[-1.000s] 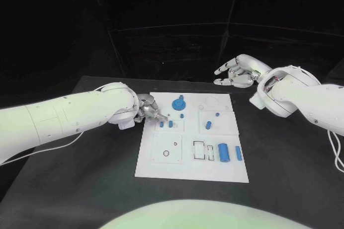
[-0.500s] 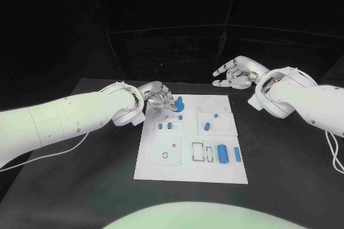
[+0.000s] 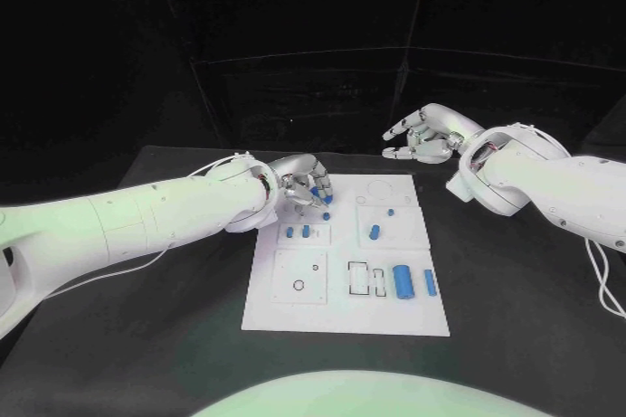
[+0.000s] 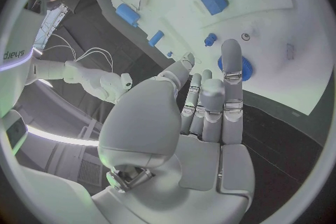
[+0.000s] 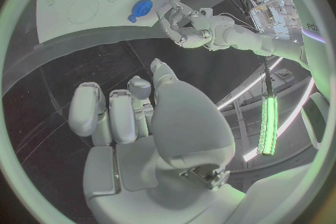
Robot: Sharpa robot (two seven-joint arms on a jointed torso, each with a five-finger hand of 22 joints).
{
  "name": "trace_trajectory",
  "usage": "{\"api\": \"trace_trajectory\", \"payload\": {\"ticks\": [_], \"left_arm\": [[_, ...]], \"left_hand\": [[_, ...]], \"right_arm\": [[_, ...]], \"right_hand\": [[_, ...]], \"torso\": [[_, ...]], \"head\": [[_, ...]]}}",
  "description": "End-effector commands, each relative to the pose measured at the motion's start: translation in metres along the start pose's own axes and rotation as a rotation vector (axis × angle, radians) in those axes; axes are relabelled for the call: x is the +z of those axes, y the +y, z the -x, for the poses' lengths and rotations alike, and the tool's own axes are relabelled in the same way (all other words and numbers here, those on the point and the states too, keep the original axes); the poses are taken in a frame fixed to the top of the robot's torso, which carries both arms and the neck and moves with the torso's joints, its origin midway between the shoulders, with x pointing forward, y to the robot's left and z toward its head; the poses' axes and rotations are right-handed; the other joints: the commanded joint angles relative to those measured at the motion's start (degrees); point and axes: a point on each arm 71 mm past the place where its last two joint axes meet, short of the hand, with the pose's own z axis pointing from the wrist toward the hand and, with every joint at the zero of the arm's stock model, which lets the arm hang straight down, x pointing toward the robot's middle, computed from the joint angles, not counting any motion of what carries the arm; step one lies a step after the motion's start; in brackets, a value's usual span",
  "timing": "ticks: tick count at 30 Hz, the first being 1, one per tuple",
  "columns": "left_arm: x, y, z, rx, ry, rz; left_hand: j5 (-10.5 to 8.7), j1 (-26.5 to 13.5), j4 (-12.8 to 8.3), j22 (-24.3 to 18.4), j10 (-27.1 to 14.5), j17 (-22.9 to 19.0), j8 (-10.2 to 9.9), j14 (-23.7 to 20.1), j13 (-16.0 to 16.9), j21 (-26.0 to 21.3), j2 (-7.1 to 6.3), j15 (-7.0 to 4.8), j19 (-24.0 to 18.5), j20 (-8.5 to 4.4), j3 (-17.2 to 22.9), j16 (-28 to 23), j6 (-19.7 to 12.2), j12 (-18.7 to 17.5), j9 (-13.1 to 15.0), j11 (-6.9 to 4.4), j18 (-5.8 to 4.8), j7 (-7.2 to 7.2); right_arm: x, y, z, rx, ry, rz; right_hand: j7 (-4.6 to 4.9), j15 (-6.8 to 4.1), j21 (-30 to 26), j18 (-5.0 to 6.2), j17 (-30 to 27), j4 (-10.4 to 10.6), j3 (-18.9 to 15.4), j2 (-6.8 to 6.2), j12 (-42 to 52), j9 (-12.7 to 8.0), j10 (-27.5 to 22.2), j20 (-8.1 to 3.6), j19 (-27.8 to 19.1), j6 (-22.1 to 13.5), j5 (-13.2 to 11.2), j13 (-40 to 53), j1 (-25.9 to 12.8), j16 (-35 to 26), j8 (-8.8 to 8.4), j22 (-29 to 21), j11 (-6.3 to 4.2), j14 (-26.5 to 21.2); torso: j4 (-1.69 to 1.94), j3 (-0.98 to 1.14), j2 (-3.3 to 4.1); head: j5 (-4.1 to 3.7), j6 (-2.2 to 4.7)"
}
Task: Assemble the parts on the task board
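Observation:
The white task board (image 3: 342, 301) lies mid-table. A blue round part (image 3: 325, 198) sits at its far left corner, also seen in the left wrist view (image 4: 244, 69) and the right wrist view (image 5: 140, 8). My left hand (image 3: 301, 184) hovers over it with bent fingers (image 4: 231, 61) reaching above the part and holding nothing; I cannot tell if they touch it. Small blue pegs (image 3: 307, 230) stand just nearer. Two blue cylinders (image 3: 404, 280) lie at the near right. My right hand (image 3: 420, 135) floats beyond the board's far edge, fingers loosely apart, holding nothing.
A short blue piece (image 3: 374, 232) lies in the board's right middle. Outlined slots (image 3: 363, 277) and a square plate with a hole (image 3: 301, 276) mark the near half. Black table (image 3: 156, 326) surrounds the board on all sides.
My left hand has moved from the board's left edge toward the far corner and now sits over the blue round part. The right hand has barely shifted.

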Motion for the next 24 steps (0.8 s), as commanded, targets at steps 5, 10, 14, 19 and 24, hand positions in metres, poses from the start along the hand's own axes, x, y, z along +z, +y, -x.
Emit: {"api": "trace_trajectory", "payload": {"ticks": [5,10,14,19,24], "left_arm": [[0.009,-0.003,-0.009,0.216,0.076,-0.035],[0.014,-0.004,-0.013,0.238,0.096,-0.027],[0.018,-0.006,-0.016,0.251,0.118,-0.029],[0.021,-0.008,-0.017,0.257,0.131,-0.026],[0.024,-0.009,-0.018,0.262,0.132,-0.016]], "left_hand": [[-0.08,-1.5,-1.6,1.3,1.5,8.5,-3.1,4.1,-2.3,2.3,-0.52,-0.27,3.1,-0.3,0.3,7.1,2.2,-1.9,-1.3,-0.26,0.99,-0.46],[-0.14,-2.2,-1.9,1.8,2.1,9.8,-4.2,4.7,-3.1,3.1,-0.47,-0.32,3.8,-0.4,0.3,8.3,3.0,-2.4,-1.3,-0.22,0.95,-0.48],[-0.15,-2.8,-2.0,3.7,2.6,9.7,-4.6,4.9,-3.5,4.9,-0.54,-0.39,4.5,-0.44,0.1,8.5,3.7,-2.6,-1.3,-0.3,0.66,-0.58],[-0.18,-3.9,-1.9,4.5,3.1,9.9,-5.0,5.1,-3.7,5.7,-1.15,-0.51,4.8,-0.54,-1.1,8.8,4.3,-2.7,-1.2,-0.47,0.58,-0.75],[-0.17,-3.4,-2.2,5.1,3.6,10.0,-5.2,5.3,-3.9,6.3,-0.26,-0.64,5.1,-0.65,-0.8,9.0,5.0,-2.9,-1.2,-0.61,0.51,-0.88]], "right_arm": [[0.001,0.001,0.002,-0.004,-0.021,0.006],[0.001,0.002,0.001,-0.003,-0.021,0.007],[0.002,0.003,0.001,-0.003,-0.021,0.008],[0.002,0.003,0.001,-0.003,-0.02,0.01],[0.002,0.004,0.0,-0.002,-0.02,0.013]], "right_hand": [[0.08,-0.11,-0.5,0.84,-0.3,0.3,0.1,0.57,-0.2,0.0,-0.2,0.0,-0.5,-0.4,0.2,-0.2,0.0,-0.5,0.18,-0.3,0.09,1.9],[0.08,-0.11,-0.6,0.87,-0.4,0.3,0.1,0.58,-0.3,0.0,-0.3,0.0,-0.6,-0.4,0.2,-0.2,0.0,-0.6,0.18,-0.5,0.09,1.8],[0.08,-0.11,-0.6,0.87,-0.4,0.3,0.1,0.58,-0.3,0.0,-0.3,0.0,-0.6,-0.4,0.2,-0.2,0.0,-0.6,0.18,-0.5,0.09,1.8],[0.08,-0.11,-0.6,0.87,-0.4,0.3,0.1,0.58,-0.3,0.0,-0.3,0.0,-0.6,-0.4,0.2,-0.2,0.0,-0.6,0.18,-0.5,0.09,1.8],[0.08,-0.11,-0.6,0.89,-0.5,0.3,0.1,0.65,-0.2,0.0,-0.2,0.0,-0.7,-0.4,0.2,-0.1,0.1,-0.6,0.19,-0.6,0.1,1.8]], "torso": [[0.02,0.0,0.03],[0.06,0.01,0.0],[0.03,0.01,0.02],[0.09,0.04,0.01],[0.04,0.06,0.0]], "head": [[-0.09,0.16],[-0.1,0.09],[-0.1,0.05],[-0.18,0.03],[-0.14,-0.09]]}}
